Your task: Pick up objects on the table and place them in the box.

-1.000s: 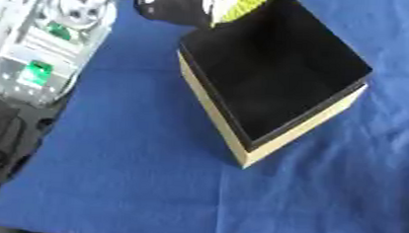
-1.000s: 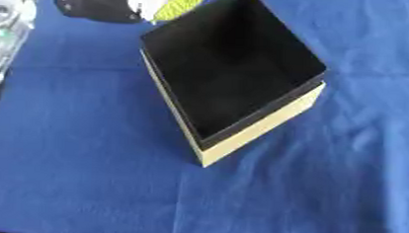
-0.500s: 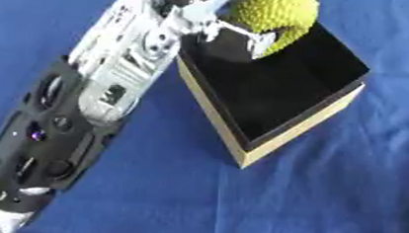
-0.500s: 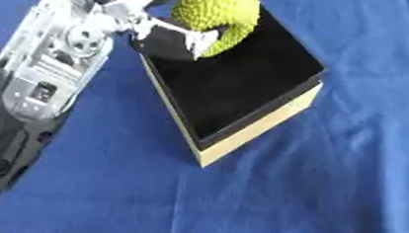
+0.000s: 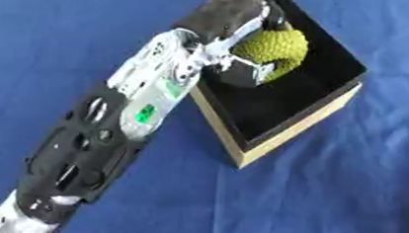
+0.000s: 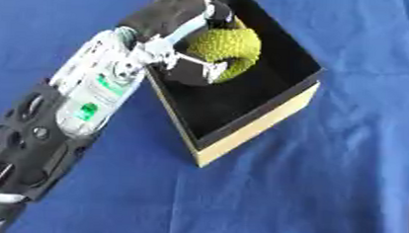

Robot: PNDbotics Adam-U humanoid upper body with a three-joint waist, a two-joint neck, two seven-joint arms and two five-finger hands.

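My left hand (image 5: 234, 21) reaches from the lower left over the near-left wall of the box (image 5: 290, 132), a black-lined square box with tan outer sides. Its fingers are curled round a bumpy yellow-green round fruit (image 5: 272, 47), held inside the box's opening near its middle. I cannot tell whether the fruit touches the box floor. My right hand shows in neither view.
A blue cloth (image 5: 343, 193) covers the table all around the box. My long left arm (image 5: 121, 129) lies diagonally across the left half of the views.
My left arm has stretched in from the left and carried the fruit from beyond the box's far corner down into the box.
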